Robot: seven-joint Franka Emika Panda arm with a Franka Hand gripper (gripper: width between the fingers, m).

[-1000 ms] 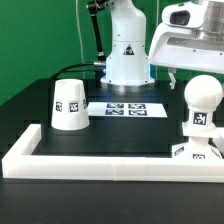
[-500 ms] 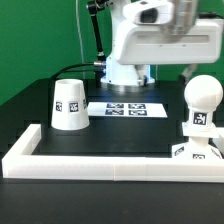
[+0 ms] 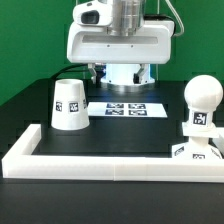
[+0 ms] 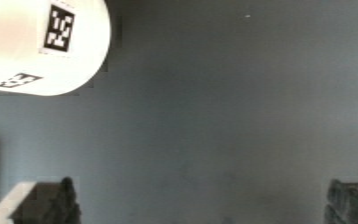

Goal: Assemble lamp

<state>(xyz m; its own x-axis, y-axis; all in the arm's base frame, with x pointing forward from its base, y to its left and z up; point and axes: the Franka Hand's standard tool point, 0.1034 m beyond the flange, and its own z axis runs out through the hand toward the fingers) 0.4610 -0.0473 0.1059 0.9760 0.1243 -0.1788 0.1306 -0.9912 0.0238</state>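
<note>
Green backdrop, black surface ringed by a white rail. Bulb sits in the base, exterior view's right. Shade stands free, exterior view's left. Claw spread wide, empty, hovering beside the shade, probably lining up to grab it.

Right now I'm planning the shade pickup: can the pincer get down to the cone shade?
Probably yes: the cone shade stands alone on the table, nothing on or against it, and the pincer is open and empty above the mat.
</note>
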